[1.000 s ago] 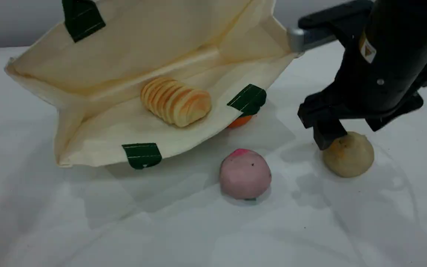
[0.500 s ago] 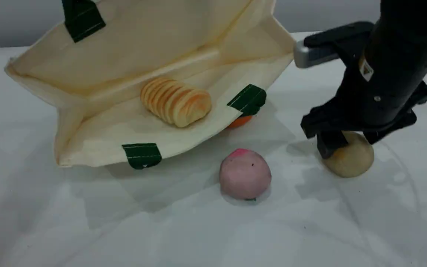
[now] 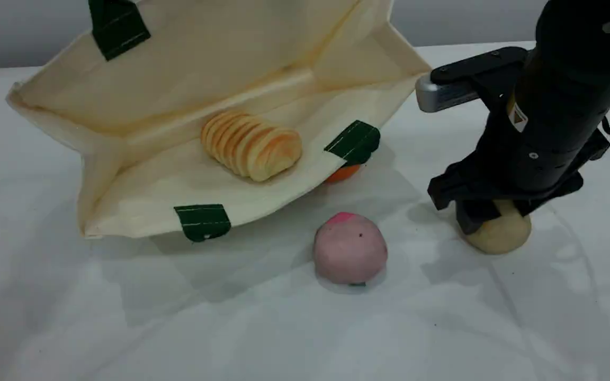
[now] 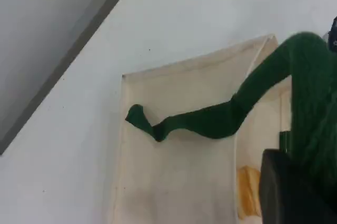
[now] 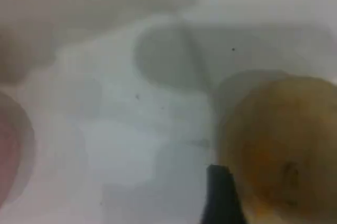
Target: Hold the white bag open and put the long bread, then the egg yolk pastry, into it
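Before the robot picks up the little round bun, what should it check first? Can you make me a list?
1. Long bread already inside the white bag: ok.
2. Bag mouth open toward the table: ok; the left end effector is up by the green strap handle.
3. Right end effector down over the egg yolk pastry: ok.
4. Firm grip on the pastry: cannot tell; one fingertip sits beside it, the other is hidden.
5. Pastry off the table: not ok; it sits there.
6. Path to the bag free: cannot tell; the pink ball lies nearby.
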Action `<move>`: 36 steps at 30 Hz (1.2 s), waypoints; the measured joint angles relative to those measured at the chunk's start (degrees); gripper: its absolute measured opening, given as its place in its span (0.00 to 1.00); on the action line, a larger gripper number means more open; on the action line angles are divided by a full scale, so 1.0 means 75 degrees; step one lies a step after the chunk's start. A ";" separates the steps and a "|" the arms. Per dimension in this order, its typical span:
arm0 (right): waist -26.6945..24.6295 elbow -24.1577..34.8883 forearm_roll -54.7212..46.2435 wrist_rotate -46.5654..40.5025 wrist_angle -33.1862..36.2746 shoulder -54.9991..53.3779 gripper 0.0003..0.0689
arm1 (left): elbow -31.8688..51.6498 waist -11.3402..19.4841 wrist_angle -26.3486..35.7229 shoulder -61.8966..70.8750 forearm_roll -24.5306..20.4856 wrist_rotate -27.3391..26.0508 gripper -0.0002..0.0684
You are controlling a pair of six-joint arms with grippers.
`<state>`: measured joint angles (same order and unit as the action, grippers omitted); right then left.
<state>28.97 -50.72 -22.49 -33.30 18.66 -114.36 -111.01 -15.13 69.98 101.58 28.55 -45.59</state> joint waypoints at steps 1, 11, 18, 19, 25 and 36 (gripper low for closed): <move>0.0000 0.0000 -0.0021 -0.0007 0.0000 -0.0038 0.54 | 0.0000 0.0000 0.0000 0.0000 0.0000 0.0000 0.11; 0.0000 -0.0003 -0.0063 -0.0007 -0.0007 -0.0213 0.24 | 0.0000 0.0000 0.0000 0.0000 0.0000 0.0000 0.11; 0.0007 0.0016 -0.0588 -0.0517 0.0299 -0.0005 0.23 | 0.0000 0.0000 0.0000 0.0000 -0.0008 -0.0008 0.11; 0.0007 0.0025 -0.0625 -0.0604 0.0391 0.0098 0.23 | 0.0000 0.0000 0.0000 0.0000 -0.0008 -0.0008 0.11; 0.0007 0.0032 -0.0667 -0.0618 0.0539 0.1007 0.22 | 0.0000 0.0000 0.0000 0.0000 -0.0033 -0.0021 0.11; 0.0031 0.1741 -0.0619 -0.1006 -0.1165 0.3346 0.21 | 0.0000 0.0000 0.0000 0.0000 -0.0033 -0.0114 0.11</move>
<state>29.20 -37.66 -27.14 -40.85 9.93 -89.26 -111.01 -15.13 69.98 101.58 28.30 -46.45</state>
